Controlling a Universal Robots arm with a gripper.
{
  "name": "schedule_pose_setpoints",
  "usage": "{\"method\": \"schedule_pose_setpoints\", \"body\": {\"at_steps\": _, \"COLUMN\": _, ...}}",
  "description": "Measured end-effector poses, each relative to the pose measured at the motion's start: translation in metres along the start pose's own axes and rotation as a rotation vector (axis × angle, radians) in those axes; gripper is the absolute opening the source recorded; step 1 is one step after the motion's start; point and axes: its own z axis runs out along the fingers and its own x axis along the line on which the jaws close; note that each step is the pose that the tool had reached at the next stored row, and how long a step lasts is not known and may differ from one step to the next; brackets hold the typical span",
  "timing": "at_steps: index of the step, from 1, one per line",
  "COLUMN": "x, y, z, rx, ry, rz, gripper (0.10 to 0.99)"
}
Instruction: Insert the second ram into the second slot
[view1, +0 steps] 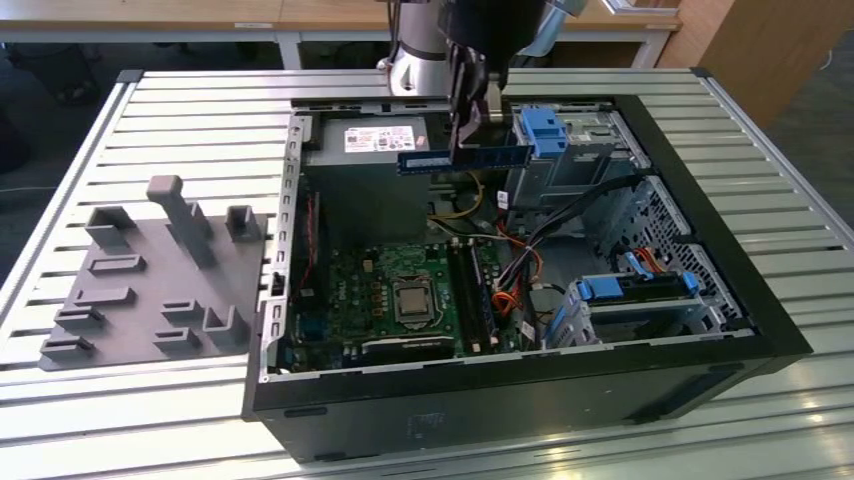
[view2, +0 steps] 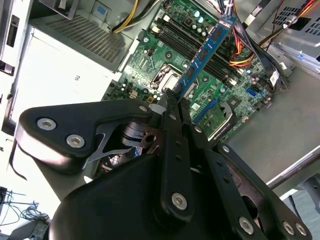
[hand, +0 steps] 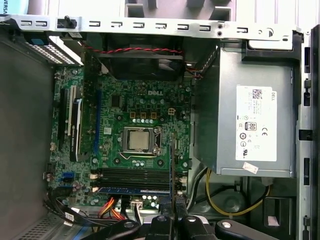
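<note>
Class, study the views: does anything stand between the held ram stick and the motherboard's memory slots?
Nothing visible does. The tool grips the second ram above the dark slots; the coloured cables lie beside them, not across.

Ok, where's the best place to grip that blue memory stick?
Probably its top long edge, pinched across the flat faces from above. The memory stick is thin and hangs on edge, and its lower contact edge must stay free. The gripper holds it that way.

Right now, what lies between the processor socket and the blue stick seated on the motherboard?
Empty black memory slots, parallel to the seated blue stick, between it and the processor socket; the first wrist view shows this.
</note>
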Motion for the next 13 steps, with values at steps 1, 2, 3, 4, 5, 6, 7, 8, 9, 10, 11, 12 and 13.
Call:
{"method": "schedule_pose_setpoints", "body": {"at_steps": 1, "x": 0.0006, "y": 0.0, "z": 0.0, "rx": 0.0, "ry": 0.0, "rz": 0.0, "gripper": 0.137}}
{"method": "schedule_pose_setpoints", "body": {"at_steps": 2, "x": 0.0011, "y": 0.0, "z": 0.0, "rx": 0.0, "ry": 0.0001, "rz": 0.0, "gripper": 0.137}}
{"method": "schedule_pose_setpoints", "body": {"at_steps": 3, "x": 0.0016, "y": 0.0, "z": 0.0001, "rx": 0.0, "ry": 0.0, "rz": 0.0, "gripper": 0.137}}
{"method": "schedule_pose_setpoints", "body": {"at_steps": 4, "x": 0.0022, "y": 0.0001, "z": 0.0001, "rx": 0.0, "ry": 0.0, "rz": 0.0, "gripper": 0.137}}
{"method": "schedule_pose_setpoints", "body": {"at_steps": 5, "x": 0.0027, "y": 0.0001, "z": 0.0001, "rx": 0.0, "ry": 0.0, "rz": 0.0, "gripper": 0.137}}
{"method": "schedule_pose_setpoints", "body": {"at_steps": 6, "x": 0.0033, "y": 0.0001, "z": 0.0001, "rx": 0.0, "ry": 0.0001, "rz": 0.0, "gripper": 0.137}}
{"method": "schedule_pose_setpoints", "body": {"at_steps": 7, "x": 0.0038, "y": 0.0001, "z": 0.0002, "rx": 0.0, "ry": 0.0, "rz": 0.0, "gripper": 0.137}}
{"method": "schedule_pose_setpoints", "body": {"at_steps": 8, "x": 0.0042, "y": 0.0001, "z": 0.0002, "rx": 0.0, "ry": 0.0, "rz": 0.0, "gripper": 0.137}}
{"method": "schedule_pose_setpoints", "body": {"at_steps": 9, "x": 0.0046, "y": 0.0001, "z": 0.0002, "rx": 0.0, "ry": 0.0, "rz": 0.0, "gripper": 0.137}}
{"method": "schedule_pose_setpoints", "body": {"at_steps": 10, "x": 0.005, "y": 0.0001, "z": 0.0002, "rx": 0.0, "ry": 0.0, "rz": 0.0, "gripper": 0.137}}
{"method": "schedule_pose_setpoints", "body": {"at_steps": 11, "x": 0.0054, "y": 0.0001, "z": 0.0003, "rx": 0.0, "ry": 0.0, "rz": 0.0, "gripper": 0.137}}
{"method": "schedule_pose_setpoints", "body": {"at_steps": 12, "x": 0.0058, "y": 0.0001, "z": 0.0003, "rx": 0.0, "ry": 0.0, "rz": 0.0, "gripper": 0.137}}
{"method": "schedule_pose_setpoints", "body": {"at_steps": 13, "x": 0.0062, "y": 0.0002, "z": 0.0003, "rx": 0.0, "ry": 0.0, "rz": 0.0, "gripper": 0.137}}
